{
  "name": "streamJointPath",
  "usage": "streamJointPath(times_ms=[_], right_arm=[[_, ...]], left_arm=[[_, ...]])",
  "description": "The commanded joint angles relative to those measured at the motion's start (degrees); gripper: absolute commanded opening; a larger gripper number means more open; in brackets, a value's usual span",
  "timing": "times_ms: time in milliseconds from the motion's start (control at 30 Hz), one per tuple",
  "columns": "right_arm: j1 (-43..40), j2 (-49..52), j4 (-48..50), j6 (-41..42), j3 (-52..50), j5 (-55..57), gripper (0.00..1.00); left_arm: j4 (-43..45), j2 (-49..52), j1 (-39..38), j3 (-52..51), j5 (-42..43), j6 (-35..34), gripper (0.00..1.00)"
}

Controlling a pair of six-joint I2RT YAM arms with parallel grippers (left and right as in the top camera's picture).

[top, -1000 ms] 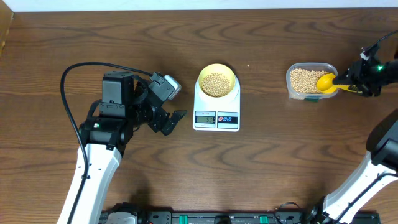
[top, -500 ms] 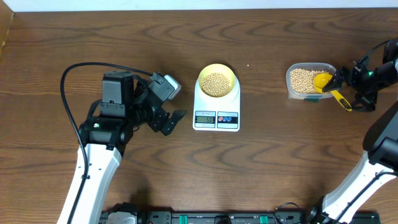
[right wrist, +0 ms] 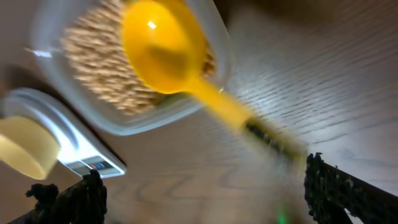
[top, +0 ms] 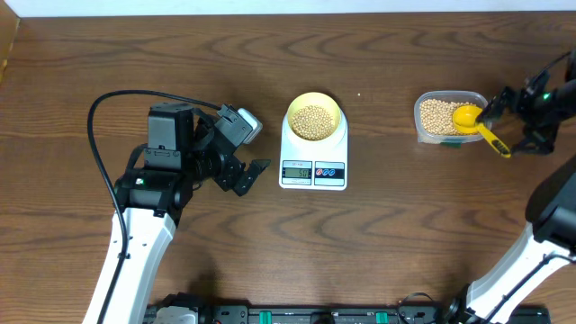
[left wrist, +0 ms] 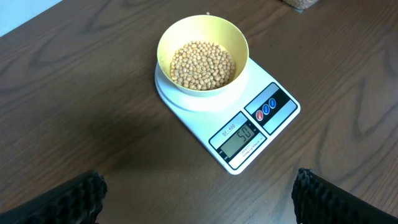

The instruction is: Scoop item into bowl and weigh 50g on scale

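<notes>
right claw (top: 511, 123) backed off one scoop (top: 469, 117), apart | left claw (left wrist: 199, 202) apart | one bowl (left wrist: 165, 53), one scale (left wrist: 277, 118), one tub (top: 419, 112)

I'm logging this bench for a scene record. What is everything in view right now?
table: one, brown wood, under everything
scale: one, white, table centre
bowl: one, pale yellow, on the scale
tub: one, clear, right of the scale
beans: many, tan, some in the bowl, the rest in the tub
scoop: one, bright yellow, head in the tub, handle out over its right edge
cable: one, black, looping by the left arm
left tool: one, black, open, left of the scale
right tool: one, black, open, by the scoop's handle
</notes>
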Motion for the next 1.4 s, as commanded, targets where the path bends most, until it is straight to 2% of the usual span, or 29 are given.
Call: streamJointPath(times_ms=[0,267,467,767,1367], right_arm=[[0.2,-8.6,0.7,3.9,4.2,0.1,0.99],[0.2,-20.9,3.0,4.0,4.4,5.5,0.99],[0.2,-25.8,3.5,2.1,4.4,7.6,0.99],[0.2,-27.2,-0.4,0.7,4.3,10.5,0.99],[0.2,-28.1,0.2,4.4,4.3,3.2,0.99]], left_arm=[[0.0,0.4,0.2,-0.2,0.3,0.5,0.98],[0.1,0.4,0.2,-0.2,0.3,0.5,0.98],[0.0,0.4,0.2,-0.2,0.3,0.5,0.98],[0.1,0.4,0.2,-0.2,0.3,0.5,0.98],[0.1,0.4,0.2,-0.2,0.3,0.5,0.97]])
